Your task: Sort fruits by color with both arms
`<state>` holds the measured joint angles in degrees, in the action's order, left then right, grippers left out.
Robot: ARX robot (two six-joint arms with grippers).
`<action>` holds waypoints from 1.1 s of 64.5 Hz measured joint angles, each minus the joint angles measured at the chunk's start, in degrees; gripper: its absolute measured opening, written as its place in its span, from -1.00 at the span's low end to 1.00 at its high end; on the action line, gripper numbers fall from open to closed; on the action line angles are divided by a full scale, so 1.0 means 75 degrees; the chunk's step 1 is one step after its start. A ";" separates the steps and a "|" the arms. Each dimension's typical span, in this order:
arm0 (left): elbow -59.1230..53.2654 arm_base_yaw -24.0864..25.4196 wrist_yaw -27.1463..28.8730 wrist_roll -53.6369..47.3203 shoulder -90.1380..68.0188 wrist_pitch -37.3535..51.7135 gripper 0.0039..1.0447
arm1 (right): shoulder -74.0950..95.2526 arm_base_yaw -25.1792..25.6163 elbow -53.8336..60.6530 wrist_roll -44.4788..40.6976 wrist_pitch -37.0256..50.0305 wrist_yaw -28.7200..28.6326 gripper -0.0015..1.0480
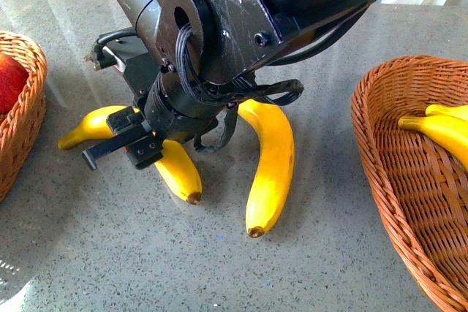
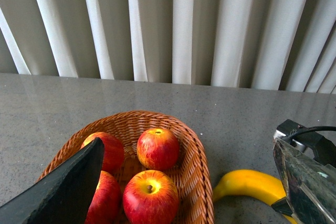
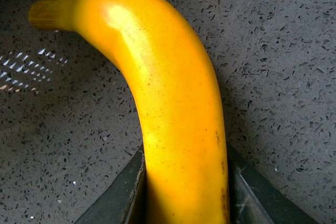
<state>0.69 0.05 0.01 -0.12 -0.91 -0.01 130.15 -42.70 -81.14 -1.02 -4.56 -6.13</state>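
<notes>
Right end effector (image 3: 184, 156) is pinching a banana (image 3: 173, 103) that's lying flat on the counter (image 3: 283, 51). Left end effector (image 2: 68, 187) is above the apples (image 2: 157, 148) in their wicker basket (image 2: 198, 171), can't tell its grip.

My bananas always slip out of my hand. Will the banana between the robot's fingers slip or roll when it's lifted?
It might slip: the banana looks glossy and rounded where the right gripper flanks it. It looks firm, so it probably won't droop. Its curve should stop it rolling far on the table.
</notes>
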 joint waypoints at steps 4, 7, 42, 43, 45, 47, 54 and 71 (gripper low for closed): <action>0.0000 0.0000 0.0000 0.0000 0.0000 0.0000 0.83 | -0.0003 0.0006 0.0009 0.0079 0.0038 -0.0009 -0.44; 0.0000 0.0000 0.0000 0.0000 0.0000 0.0000 0.83 | -0.0017 0.0015 0.0044 0.0175 0.0090 -0.0038 -0.44; 0.0000 0.0000 0.0000 0.0000 0.0000 0.0000 0.83 | -0.3471 0.1478 0.2311 0.1886 0.1393 0.0857 -0.44; 0.0000 0.0000 0.0000 0.0000 0.0000 0.0000 0.83 | -0.3558 0.1521 0.2381 0.1923 0.1413 0.0895 -0.44; 0.0000 0.0000 0.0003 0.0000 0.0000 0.0000 0.83 | -0.3815 0.1658 0.2602 0.2031 0.1472 0.1070 -0.44; 0.0000 0.0000 0.0000 0.0000 0.0000 0.0000 0.83 | -0.4054 0.1789 0.2836 0.2139 0.1530 0.1209 -0.44; 0.0000 0.0000 0.0003 0.0000 0.0000 0.0000 0.83 | -0.4712 0.2232 0.3652 0.2541 0.1638 0.1591 -0.44; 0.0000 0.0000 0.0000 0.0000 0.0000 0.0000 0.83 | -0.5499 0.2970 0.5499 0.3713 0.1853 0.2407 -0.45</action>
<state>0.69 0.05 0.01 -0.12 -0.91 -0.01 88.90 -20.43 -39.90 26.83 9.34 11.92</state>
